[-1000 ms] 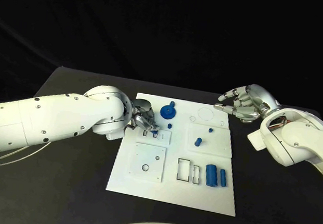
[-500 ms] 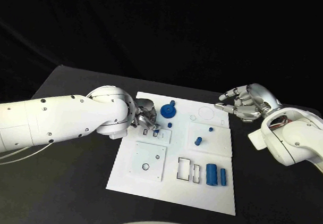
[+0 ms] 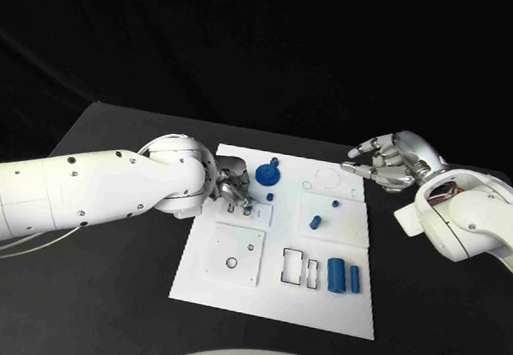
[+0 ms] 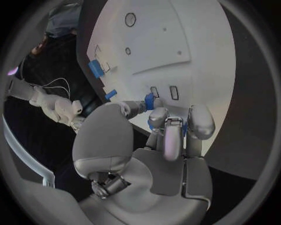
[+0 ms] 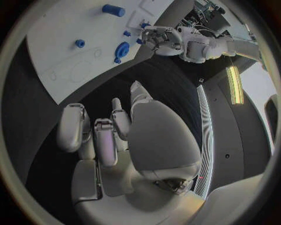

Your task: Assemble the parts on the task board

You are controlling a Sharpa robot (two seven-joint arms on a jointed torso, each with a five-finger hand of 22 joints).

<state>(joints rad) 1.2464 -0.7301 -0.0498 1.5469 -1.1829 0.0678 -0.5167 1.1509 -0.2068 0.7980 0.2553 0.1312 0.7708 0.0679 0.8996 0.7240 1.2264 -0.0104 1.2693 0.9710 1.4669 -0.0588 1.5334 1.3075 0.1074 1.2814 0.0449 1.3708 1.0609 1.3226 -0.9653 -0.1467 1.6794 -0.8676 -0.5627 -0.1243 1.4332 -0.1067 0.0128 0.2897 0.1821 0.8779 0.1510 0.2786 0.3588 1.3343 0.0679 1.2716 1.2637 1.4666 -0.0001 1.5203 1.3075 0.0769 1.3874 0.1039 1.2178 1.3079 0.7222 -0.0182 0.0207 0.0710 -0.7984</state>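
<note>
From the head camera I see the task board (image 3: pixel 273 289) lying in the middle of the black table (image 3: pixel 98 298). My left hand (image 3: pixel 230 189) is at the board's 10 o'clock corner, low over the small plate with two slots (image 3: pixel 248 214). In the left wrist view its fingers (image 4: pixel 166 123) are bent together around a small blue part (image 4: pixel 150 101), which is pinched at the fingertips just beside the slots. My right hand (image 3: pixel 387 163) hovers off the board at about 2 o'clock, over the table; its fingers (image 5: pixel 111 136) are curled in and I see nothing in them. On the board, a blue gear (image 3: pixel 267 177) sits near 12 o'clock, a short blue peg (image 3: pixel 315 225) lies near the centre, and two blue cylinders (image 3: pixel 343 277) stand side by side around 4 o'clock, just beside the rectangular cut-outs (image 3: pixel 300 269).
</note>
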